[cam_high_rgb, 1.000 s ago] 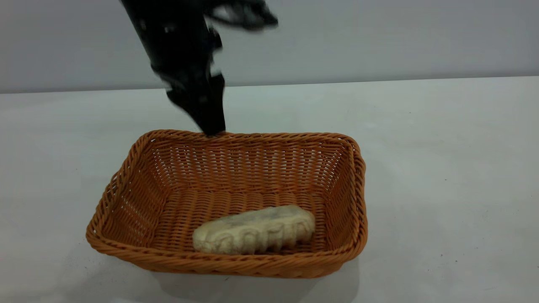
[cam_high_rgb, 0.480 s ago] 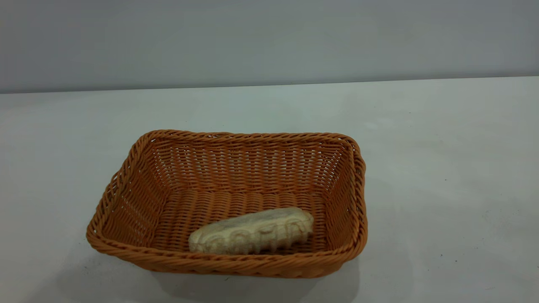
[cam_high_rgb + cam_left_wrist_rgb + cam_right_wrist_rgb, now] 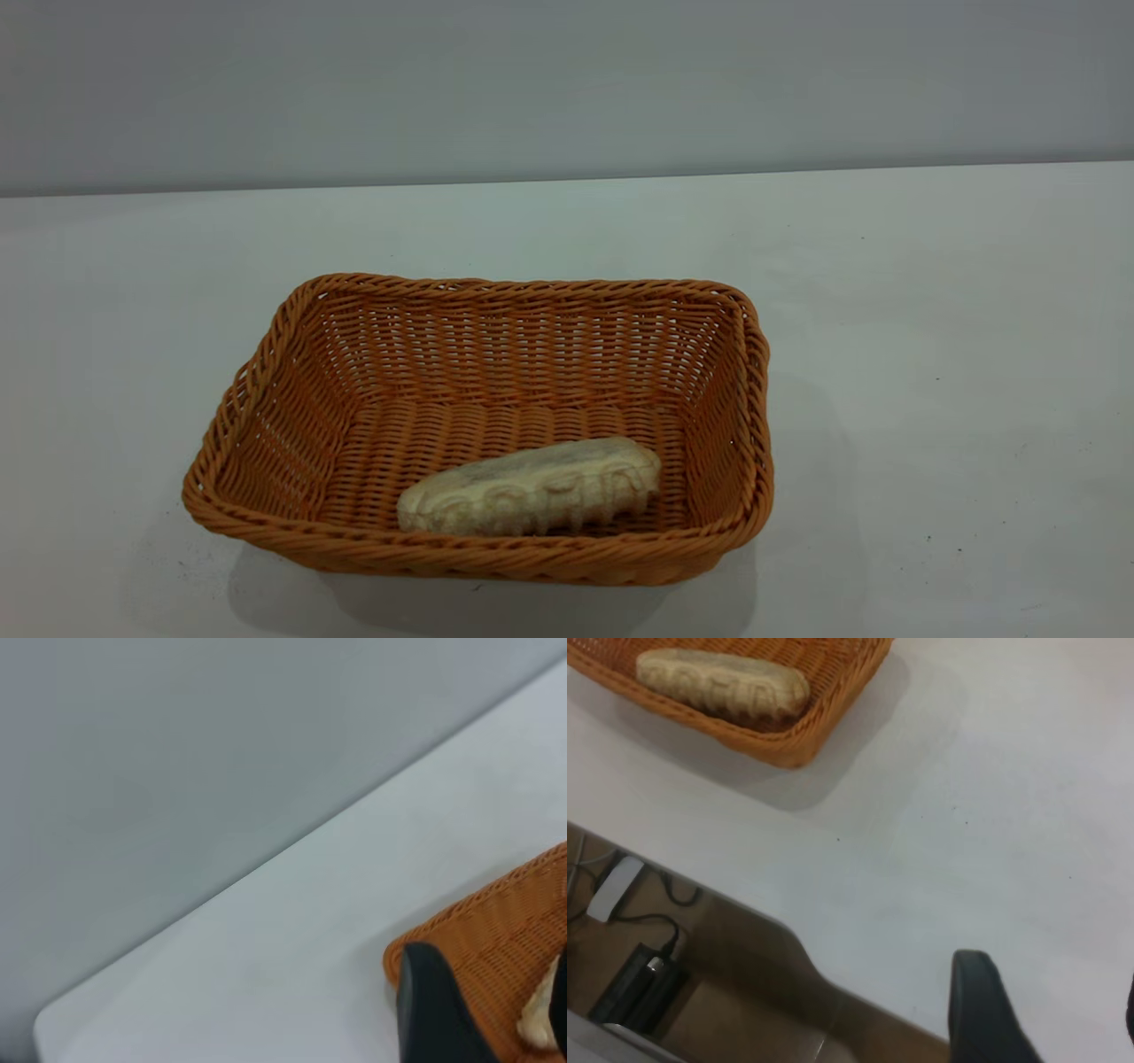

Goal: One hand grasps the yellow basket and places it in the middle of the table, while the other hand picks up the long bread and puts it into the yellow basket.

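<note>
The yellow basket [image 3: 532, 346] stands on the white table [image 3: 930, 354], a little left of centre. The long bread [image 3: 530, 487] lies flat inside it, near the front wall. Neither gripper shows in the exterior view. My left gripper [image 3: 492, 992] hovers open above one corner of the basket [image 3: 496, 930], holding nothing, and a bit of the bread [image 3: 536, 1019] shows between its fingers. Off to the side of the basket [image 3: 833, 704], my right gripper [image 3: 1052, 983] is open over bare table near the table's edge, and the bread [image 3: 722, 682] is apart from it.
A grey wall [image 3: 567, 80] runs behind the table. In the right wrist view the table's edge drops to a brown floor with a black box [image 3: 638, 988], cables and a white block [image 3: 616, 889].
The left arm, which stood at the basket's far rim one second ago, has lifted out of the exterior view. The bread has settled slightly to the left.
</note>
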Motion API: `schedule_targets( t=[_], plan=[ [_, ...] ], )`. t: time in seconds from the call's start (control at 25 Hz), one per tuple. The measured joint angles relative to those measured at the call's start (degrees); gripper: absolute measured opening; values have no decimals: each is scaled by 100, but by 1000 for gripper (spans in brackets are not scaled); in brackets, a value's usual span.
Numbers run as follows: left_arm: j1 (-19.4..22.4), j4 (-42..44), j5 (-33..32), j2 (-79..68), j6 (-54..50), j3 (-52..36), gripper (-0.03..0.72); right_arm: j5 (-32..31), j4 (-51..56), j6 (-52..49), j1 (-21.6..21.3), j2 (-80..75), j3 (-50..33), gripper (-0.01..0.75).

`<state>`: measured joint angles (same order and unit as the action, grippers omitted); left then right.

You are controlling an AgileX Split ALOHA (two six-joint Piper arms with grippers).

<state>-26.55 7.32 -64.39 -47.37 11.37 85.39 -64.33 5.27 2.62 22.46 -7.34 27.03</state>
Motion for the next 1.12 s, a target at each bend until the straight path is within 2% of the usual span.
schedule_targets(
  t=[0.2,0.44,0.84,1.12],
  plan=[
    [0,538,-222,1316,-393,-635,395,0,0,0,0,0,0,368],
    [0,484,-230,2624,-483,-1797,395,0,0,0,0,0,0,367],
    [0,-676,-230,4169,-528,-3358,395,0,0,0,0,0,0,367],
    [0,-947,-230,4846,-364,-4566,395,0,5,0,0,0,0,367]
  ],
)
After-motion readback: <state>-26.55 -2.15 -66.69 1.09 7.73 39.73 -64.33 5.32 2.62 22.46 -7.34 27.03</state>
